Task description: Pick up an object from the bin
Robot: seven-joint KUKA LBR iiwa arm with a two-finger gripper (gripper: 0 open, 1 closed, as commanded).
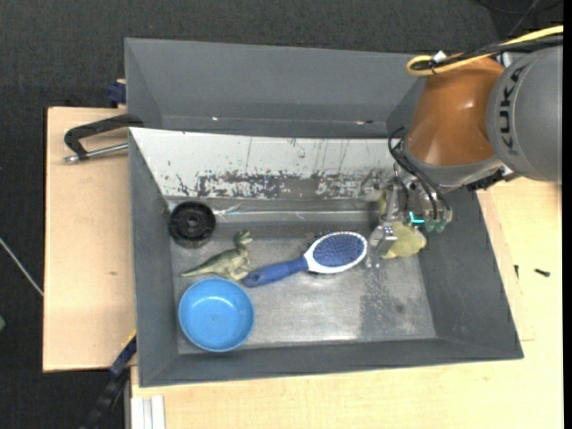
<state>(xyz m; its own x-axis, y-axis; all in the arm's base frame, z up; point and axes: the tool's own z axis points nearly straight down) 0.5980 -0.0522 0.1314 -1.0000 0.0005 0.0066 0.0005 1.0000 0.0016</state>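
Pale yellowish lump [407, 245] just beside pincer [386, 237], near blue hairbrush [334, 252]

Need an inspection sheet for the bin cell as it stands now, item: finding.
surface: grey metal bin, floor scuffed, back wall speckled.
job's things: pale yellowish lump at the floor's right end, right beside the tool.
clutter: blue bowl, green toy dinosaur, black round cap, blue-handled hairbrush, all left of the tool.
grippers: tool low at the bin's right end; open or shut, cannot tell.
cables: thin leads over the orange cover.
surroundings: dark floor.
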